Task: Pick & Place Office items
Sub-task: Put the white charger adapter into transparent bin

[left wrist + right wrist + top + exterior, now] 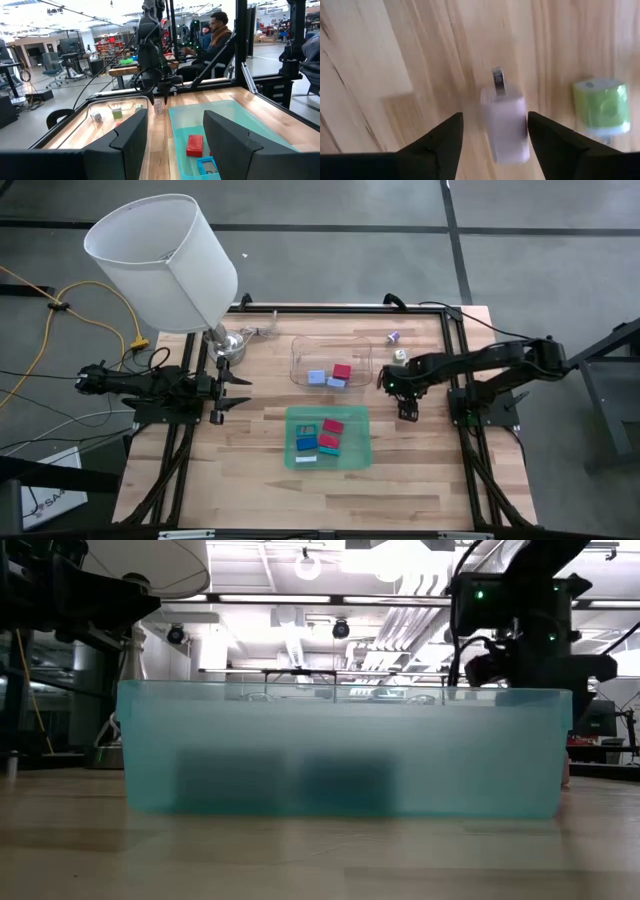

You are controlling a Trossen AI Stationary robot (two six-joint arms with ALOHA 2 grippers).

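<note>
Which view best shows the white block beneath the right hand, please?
The right wrist view: the white block sits large between the right hand's open fingers. The left wrist view shows it small, far off; the high and low views don't show it clearly.

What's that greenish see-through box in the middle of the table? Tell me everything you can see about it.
The green translucent plastic tray is a shallow rectangular box with straight, frosted-looking walls and an open top. It sits flat on the wooden table, just in front of a clear plastic tray and apart from it. Several small flat blocks lie inside: red, blue, teal and white. The right tool is off its right side, the left tool farther left; neither touches it.
</note>
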